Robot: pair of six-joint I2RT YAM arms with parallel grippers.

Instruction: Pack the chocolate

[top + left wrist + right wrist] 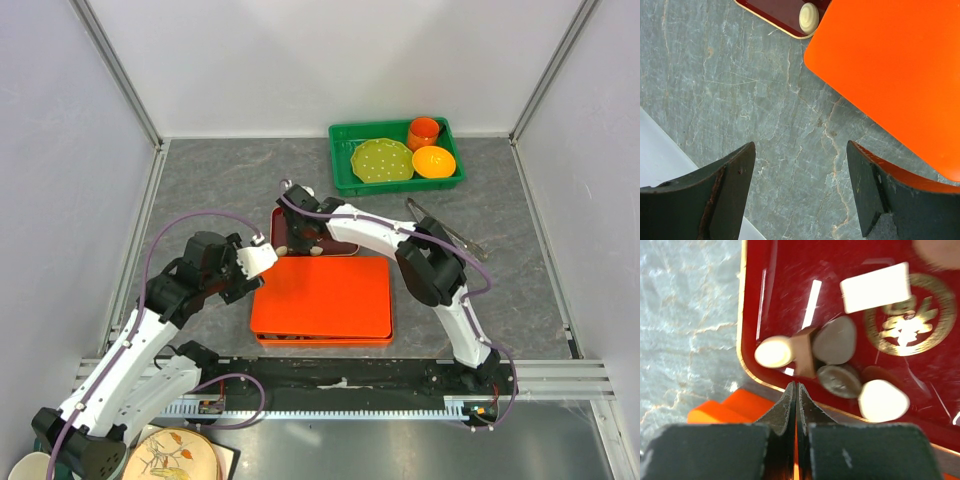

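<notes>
My right end effector [796, 390], closed empty, has the chocolate [804, 354] just ahead of its tips; left end effector [800, 147] hangs open, farther.

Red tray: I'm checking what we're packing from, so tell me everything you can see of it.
The red tray is shallow, glossy dark red, plastic-looking, with a thin gold rim and a gold emblem inside. It lies flat on the grey table, its near edge beside the orange box. Chocolates cluster in its near corner. The shut right gripper hangs over that edge; contact is unclear.
</notes>
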